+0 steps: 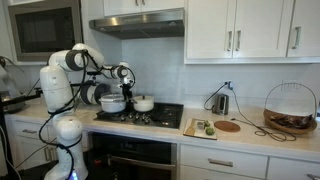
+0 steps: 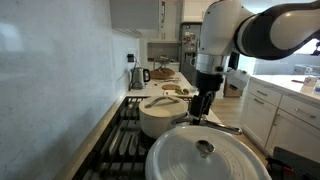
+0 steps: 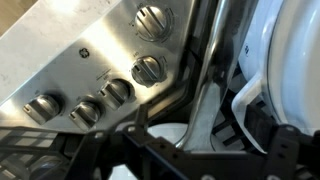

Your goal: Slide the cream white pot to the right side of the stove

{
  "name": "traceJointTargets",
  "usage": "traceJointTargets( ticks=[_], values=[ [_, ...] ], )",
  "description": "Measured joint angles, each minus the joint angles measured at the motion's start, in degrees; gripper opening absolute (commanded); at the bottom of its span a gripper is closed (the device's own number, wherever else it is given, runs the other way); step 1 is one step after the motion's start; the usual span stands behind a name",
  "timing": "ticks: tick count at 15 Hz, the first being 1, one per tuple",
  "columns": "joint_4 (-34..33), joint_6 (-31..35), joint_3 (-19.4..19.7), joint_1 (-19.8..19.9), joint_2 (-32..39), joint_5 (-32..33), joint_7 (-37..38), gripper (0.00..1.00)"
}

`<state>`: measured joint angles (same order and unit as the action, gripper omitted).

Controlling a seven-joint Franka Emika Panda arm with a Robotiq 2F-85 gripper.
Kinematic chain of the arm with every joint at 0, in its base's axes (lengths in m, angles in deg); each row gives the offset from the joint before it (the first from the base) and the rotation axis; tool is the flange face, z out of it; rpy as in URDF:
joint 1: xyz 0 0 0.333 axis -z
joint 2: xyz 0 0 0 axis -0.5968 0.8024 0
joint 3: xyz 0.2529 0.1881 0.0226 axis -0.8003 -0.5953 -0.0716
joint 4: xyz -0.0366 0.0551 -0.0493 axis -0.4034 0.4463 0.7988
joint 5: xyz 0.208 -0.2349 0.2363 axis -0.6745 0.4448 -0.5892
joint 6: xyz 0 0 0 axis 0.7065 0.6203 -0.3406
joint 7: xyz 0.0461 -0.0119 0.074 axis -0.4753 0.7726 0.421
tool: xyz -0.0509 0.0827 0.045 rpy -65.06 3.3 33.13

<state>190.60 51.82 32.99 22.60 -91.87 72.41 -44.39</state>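
Observation:
The cream white pot [image 1: 143, 103] sits on the stove [image 1: 165, 117], with a long metal handle pointing toward the stove's front. It also shows in the other exterior view [image 2: 158, 118]. My gripper [image 1: 130, 91] hangs low just beside the pot, over its handle [image 2: 216, 127]. In the wrist view the handle [image 3: 203, 95] runs between my two fingers, and a bit of the pot [image 3: 163, 134] shows below. My gripper [image 3: 195, 126] looks open, with a finger on each side of the handle and gaps visible.
A large white lidded pot [image 1: 112, 99] stands next to the cream pot; its lid [image 2: 205, 155] fills the foreground. Stove knobs [image 3: 148, 68] line the front panel. A kettle [image 1: 221, 102], cutting board [image 1: 198, 127] and wire basket [image 1: 290, 108] stand on the counter beyond the stove.

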Motion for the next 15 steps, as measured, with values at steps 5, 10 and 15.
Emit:
traceJointTargets(
  ticks=[5,10,15],
  values=[
    [-0.55,0.45,0.78,0.01,0.59,0.00,0.00,0.67],
    [-1.69,0.49,0.79,-0.08,1.46,0.05,0.00,0.48],
    [-2.87,0.48,0.78,-0.70,2.78,0.13,0.00,0.34]
  ],
)
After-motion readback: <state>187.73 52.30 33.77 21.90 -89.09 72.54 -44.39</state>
